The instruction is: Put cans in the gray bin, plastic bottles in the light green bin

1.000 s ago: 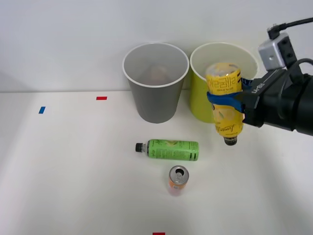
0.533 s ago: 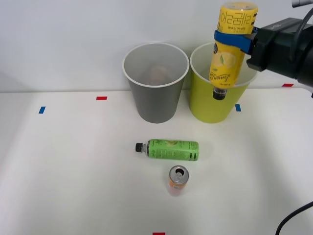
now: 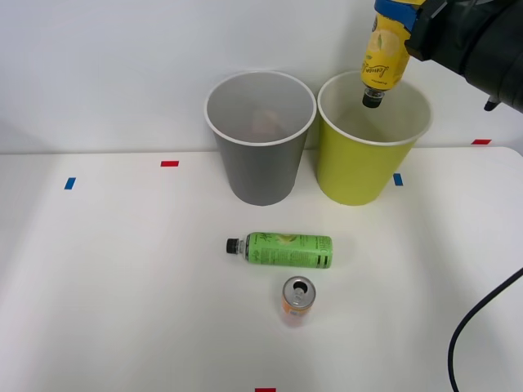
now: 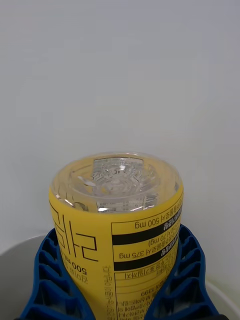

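1. Holding item: the gripper (image 3: 398, 10) was clamped around the yellow bottle (image 3: 385, 55), its blue ribbed fingers (image 4: 47, 280) pressed against both sides of the wrap. The bottle hung upside down, black cap lowest, clear base uppermost in the wrist view.
2. Position of item: the bottle's cap sat above the mouth of the light green bin (image 3: 359, 167), near the middle of the opening and clear of the white rim. It was not yet inside.
3. Step in hand, as judged: dropping the yellow bottle into the light green bin.
4. Advice for the step: the cap looked nearer the middle than the far rim, so keeping the bottle near the centre of the opening when letting go would have been safer. Lowering it closer to the mouth would have cut the chance of a bounce off the rim or a tipped bin. Opening the fingers evenly would have let it fall straight.
5. Other stock on the desk (image 3: 106, 278): the green bottle (image 3: 282, 250) lay on its side in front of the bins, cap pointing left; the orange can (image 3: 297, 299) stood upright just in front of it.
6. Neighbouring container: the gray bin (image 3: 260, 167) stood just left of the green one, so any sideways drift risked the wrong bin.
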